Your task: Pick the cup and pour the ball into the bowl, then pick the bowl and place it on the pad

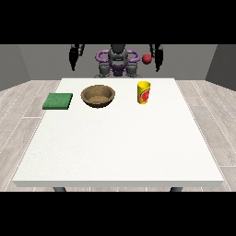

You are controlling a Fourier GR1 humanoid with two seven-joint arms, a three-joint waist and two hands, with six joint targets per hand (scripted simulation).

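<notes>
A yellow cup (144,92) with a red mark stands upright on the white table (120,143), right of centre near the far edge. A red ball (147,58) shows in the air above the cup, close beside the hand at the view's right (158,56); whether they touch I cannot tell. A brown bowl (97,96) sits left of the cup, and nothing shows inside it. A flat green pad (58,101) lies at the far left of the table. The hand at the view's left (73,56) hangs beyond the far edge. Both hands have straight fingers and the one at the view's left holds nothing.
The robot's torso (118,62) stands behind the table's far edge, between the two hands. Wooden floor surrounds the table on both sides. The white top stretches from the three objects to the near edge.
</notes>
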